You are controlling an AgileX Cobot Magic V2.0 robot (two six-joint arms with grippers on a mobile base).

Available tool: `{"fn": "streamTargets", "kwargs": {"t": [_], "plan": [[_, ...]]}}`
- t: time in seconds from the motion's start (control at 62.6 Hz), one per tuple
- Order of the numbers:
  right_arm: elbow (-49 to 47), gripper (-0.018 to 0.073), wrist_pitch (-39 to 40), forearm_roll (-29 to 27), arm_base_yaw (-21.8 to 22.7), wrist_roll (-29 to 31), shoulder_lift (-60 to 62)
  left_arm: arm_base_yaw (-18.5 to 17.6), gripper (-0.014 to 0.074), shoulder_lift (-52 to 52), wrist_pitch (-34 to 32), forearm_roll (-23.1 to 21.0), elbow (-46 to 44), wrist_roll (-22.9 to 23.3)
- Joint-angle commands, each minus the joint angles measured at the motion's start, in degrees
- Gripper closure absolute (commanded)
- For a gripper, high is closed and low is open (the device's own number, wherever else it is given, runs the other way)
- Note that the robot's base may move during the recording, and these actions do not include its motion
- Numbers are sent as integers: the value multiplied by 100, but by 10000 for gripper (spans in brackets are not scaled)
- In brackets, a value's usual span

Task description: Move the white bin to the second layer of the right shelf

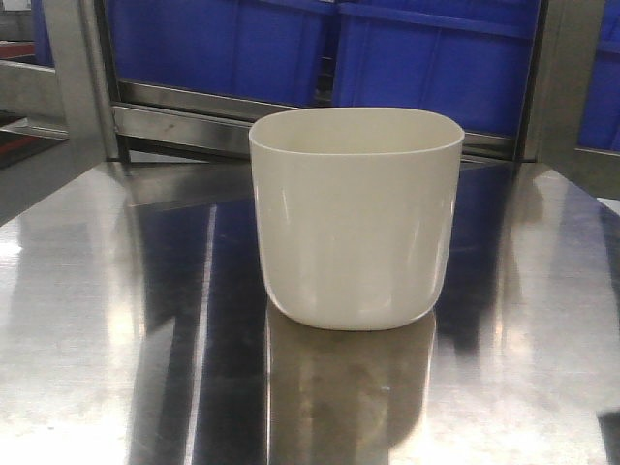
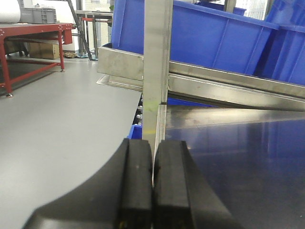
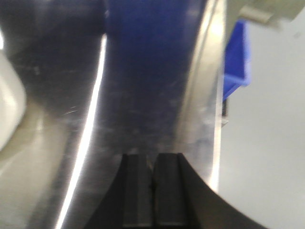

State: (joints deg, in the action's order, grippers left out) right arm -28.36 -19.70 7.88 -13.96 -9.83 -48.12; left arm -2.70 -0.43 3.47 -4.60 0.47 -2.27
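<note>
At the centre of the tabletop [image 1: 87, 329] stands the white bin [image 1: 356, 218], upright, mouth open and empty as far as I can see into it. Blue crates [image 1: 436, 58] sit on the rack behind it at twelve o'clock.

My left tool [image 2: 153, 191] is clenched, pads pressed together on nothing. It hangs by the tabletop's left edge with a steel post [image 2: 157, 71] at its twelve o'clock. My right tool [image 3: 153, 195] is clenched and empty as well, low over the steel. The bin's pale wall shows at its ten o'clock, apart from it.

I judge the bin light and fairly stiff. It is glossy, though, and its walls taper, so a squeeze on the outside could slip off. It has no handles. The best hold, I think, is the rim, with one pad inside and one outside, on a straight stretch rather than a corner. Thin plastic may flex, so I would grip firmly, not hard. I cannot pick out the roller level I am to reach from here.
</note>
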Motion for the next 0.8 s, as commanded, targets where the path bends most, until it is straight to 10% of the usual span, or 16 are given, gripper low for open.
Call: {"fn": "streamTargets", "kwargs": {"t": [0.0, 0.287, 0.431, 0.782], "plan": [[-395, 504, 110, 411, -352, -662, -230, -28, 512, -87, -477, -30, 156, 30], [-1649, 393, -2239, 1910, -1711, -3554, -1227, -28, 512, -87, -477, -30, 156, 30], [-2526, 229, -3230, 1942, -2206, -3610, -1843, -28, 512, -87, -477, -30, 156, 30], [-4823, 293, -4082, 641, -2423, -3307, -2995, -28, 512, -87, -477, -30, 156, 30]]}}
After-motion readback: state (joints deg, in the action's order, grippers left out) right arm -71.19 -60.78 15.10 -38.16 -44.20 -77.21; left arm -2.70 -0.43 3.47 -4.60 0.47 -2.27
